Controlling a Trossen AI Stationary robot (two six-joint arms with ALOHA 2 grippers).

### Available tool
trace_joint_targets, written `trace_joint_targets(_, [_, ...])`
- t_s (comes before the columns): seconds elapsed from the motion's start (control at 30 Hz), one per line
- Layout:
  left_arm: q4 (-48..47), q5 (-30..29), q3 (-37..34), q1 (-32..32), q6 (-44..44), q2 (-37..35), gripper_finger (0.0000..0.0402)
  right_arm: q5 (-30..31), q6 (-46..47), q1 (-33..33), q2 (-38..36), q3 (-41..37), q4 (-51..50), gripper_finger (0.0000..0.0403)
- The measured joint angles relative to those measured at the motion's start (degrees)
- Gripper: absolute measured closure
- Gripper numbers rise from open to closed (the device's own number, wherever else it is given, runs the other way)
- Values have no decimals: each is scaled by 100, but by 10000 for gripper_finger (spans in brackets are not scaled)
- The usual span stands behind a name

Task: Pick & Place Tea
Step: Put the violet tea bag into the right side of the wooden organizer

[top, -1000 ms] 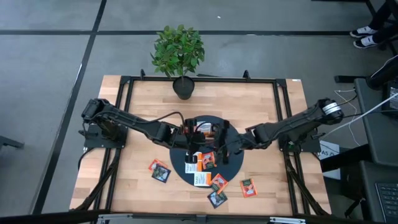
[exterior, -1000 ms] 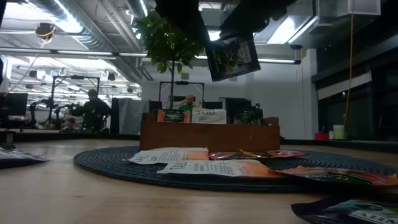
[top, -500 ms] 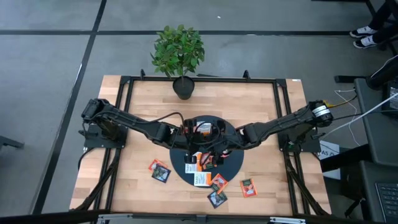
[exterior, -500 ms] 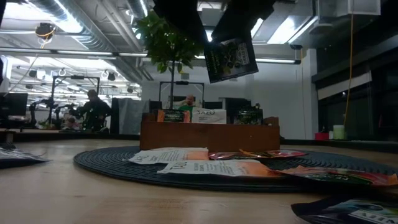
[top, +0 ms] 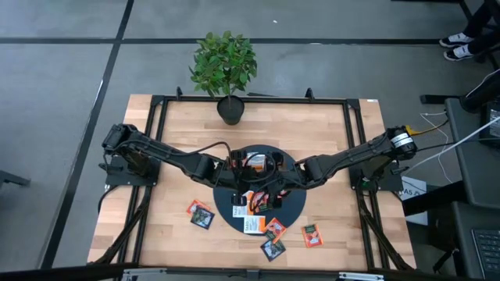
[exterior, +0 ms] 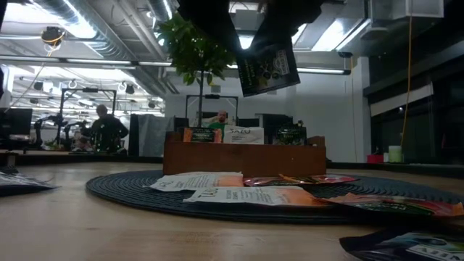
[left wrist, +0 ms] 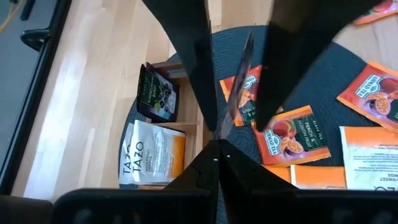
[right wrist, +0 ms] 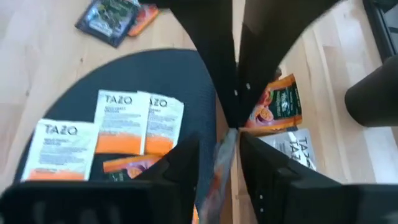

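- Tea: one dark green sachet hangs in the air above the round dark mat, up over the wooden tray in the low view, touching nothing below.
- Left gripper is over the mat centre, fingers together and clamped on the dark green sachet; the left wrist view shows it edge-on between them.
- Right gripper is just beside the left one, at the same sachet, which runs edge-on between its fingers; cannot tell if those fingers are pressing it or still apart.
- Wooden tray sits at the far side of the mat; sachets stand upright in it, including a dark one and a white-orange Tazo one in neighbouring compartments.
- Loose sachets lie flat on the mat: white-orange ones and orange ones.
- More sachets lie off the mat on the worktop: a pair at the left, two near the front edge, one orange at the right.
- Potted plant stands at the worktop's back edge.
- Two people are far back in the room.
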Motion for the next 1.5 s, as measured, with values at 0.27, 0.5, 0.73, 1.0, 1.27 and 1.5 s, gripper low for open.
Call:
trace_joint_targets(0.27, [179,209,17,-71,91,-2,399,21,15,-11,22,-2,-119,348])
trace_joint_targets(0.5, [184,460,17,-72,77,-2,399,-35,0,-4,22,-4,-111,374])
trace_joint_targets(0.73, [259,505,11,-127,253,-2,396,-312,7,-4,12,-4,-107,396])
trace_joint_targets(1.0, [311,441,11,-235,451,-25,359,-329,0,0,5,-6,-105,399])
trace_joint_targets(1.27, [304,298,11,-402,650,-307,309,-322,-5,0,-95,-13,-120,401])
trace_joint_targets(1.5, [125,319,11,-574,702,-748,301,-279,-7,0,-263,-13,-191,401])
